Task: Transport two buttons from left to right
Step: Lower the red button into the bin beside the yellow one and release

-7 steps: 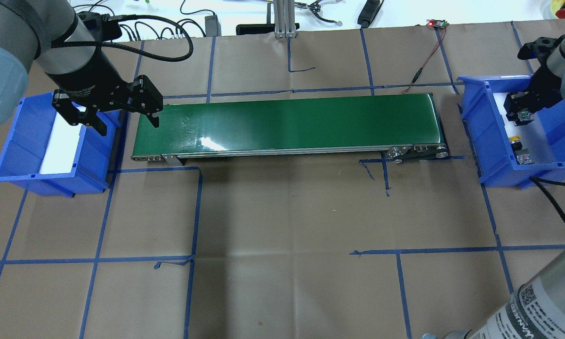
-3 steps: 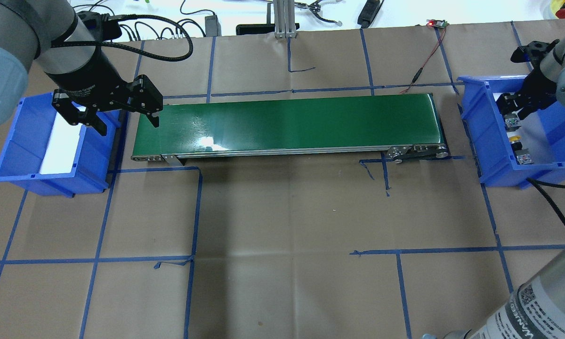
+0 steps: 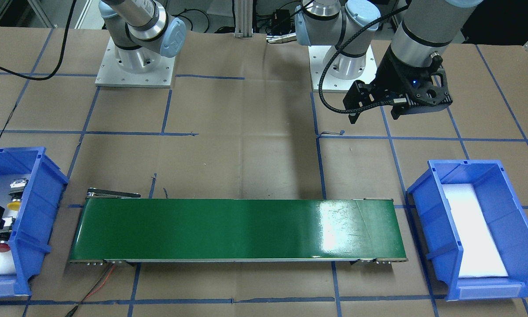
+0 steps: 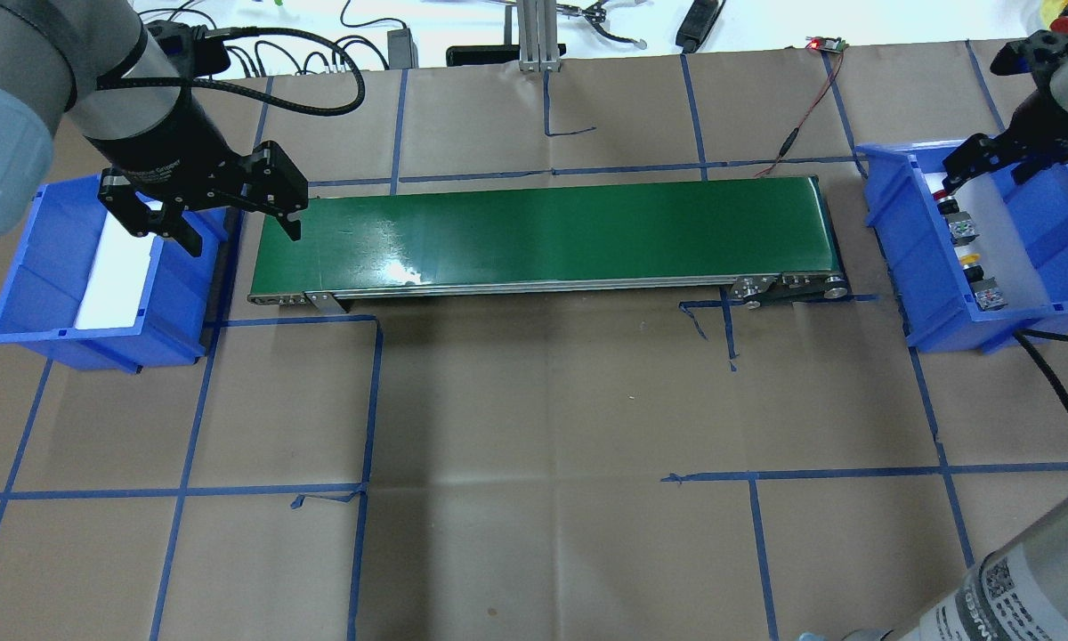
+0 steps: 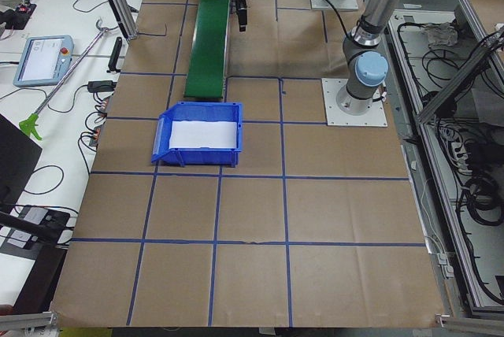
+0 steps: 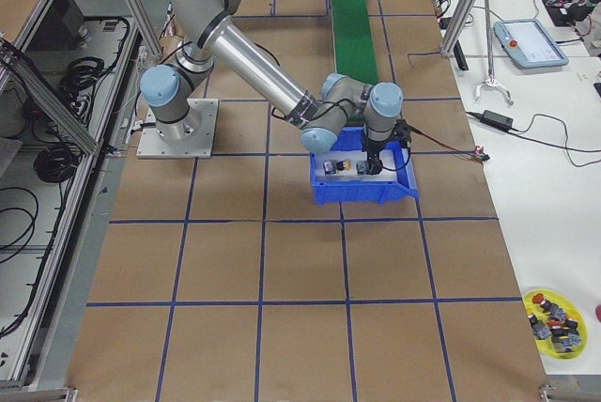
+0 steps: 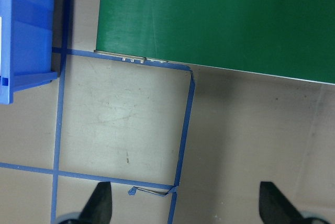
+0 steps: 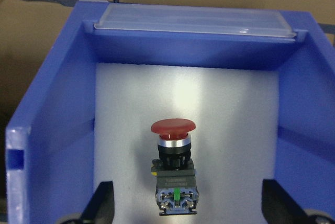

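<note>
Red-capped black-grey push-button (image 8: 173,167) and yellow-capped push-button (image 3: 14,204) lie in the blue plastic bin (image 4: 910,267) at the right edge of the desk (image 4: 543,427). I see right gripper (image 4: 988,167) above, left gripper (image 4: 242,237) at the left end of green conveyor belt (image 4: 543,231), both jaws spread wide, empty.

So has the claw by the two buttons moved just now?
Yes. The right gripper pulled back toward the blue bin's far rim, off the red button.
</note>
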Robot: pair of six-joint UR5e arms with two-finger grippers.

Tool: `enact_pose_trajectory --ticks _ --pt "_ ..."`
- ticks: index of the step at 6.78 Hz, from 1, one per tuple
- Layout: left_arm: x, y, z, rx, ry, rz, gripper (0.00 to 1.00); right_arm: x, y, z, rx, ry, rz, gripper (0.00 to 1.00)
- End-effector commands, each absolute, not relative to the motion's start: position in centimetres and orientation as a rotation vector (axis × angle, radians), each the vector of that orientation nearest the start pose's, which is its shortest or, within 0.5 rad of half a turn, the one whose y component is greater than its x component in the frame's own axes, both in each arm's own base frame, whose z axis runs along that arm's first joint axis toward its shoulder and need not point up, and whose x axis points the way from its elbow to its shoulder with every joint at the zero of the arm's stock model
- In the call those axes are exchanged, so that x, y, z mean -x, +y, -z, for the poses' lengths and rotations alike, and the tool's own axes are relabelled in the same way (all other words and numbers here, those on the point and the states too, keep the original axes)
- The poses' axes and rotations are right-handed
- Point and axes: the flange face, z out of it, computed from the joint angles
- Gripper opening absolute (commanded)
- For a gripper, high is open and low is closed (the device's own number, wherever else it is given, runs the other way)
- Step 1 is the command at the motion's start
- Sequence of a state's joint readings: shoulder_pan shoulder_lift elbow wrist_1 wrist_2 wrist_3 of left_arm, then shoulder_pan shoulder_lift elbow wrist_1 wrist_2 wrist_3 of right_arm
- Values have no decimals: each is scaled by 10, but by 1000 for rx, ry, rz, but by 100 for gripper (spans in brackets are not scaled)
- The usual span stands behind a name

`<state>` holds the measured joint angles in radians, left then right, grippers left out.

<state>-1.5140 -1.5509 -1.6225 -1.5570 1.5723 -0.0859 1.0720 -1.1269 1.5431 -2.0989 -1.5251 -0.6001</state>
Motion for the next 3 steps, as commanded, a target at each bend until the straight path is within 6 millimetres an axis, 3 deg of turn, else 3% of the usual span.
enact_pose_trajectory --ticks 1,2,3 --pt "106 -488 -473 224 3132 -29 100 194 -634 -344 161 3219 184 100" --pt "106 -488 -474 224 3132 -26 100 181 -634 -373 186 3242 248 100" --pt "106 -488 -473 224 3132 -29 100 138 -620 -419 156 3241 285 100"
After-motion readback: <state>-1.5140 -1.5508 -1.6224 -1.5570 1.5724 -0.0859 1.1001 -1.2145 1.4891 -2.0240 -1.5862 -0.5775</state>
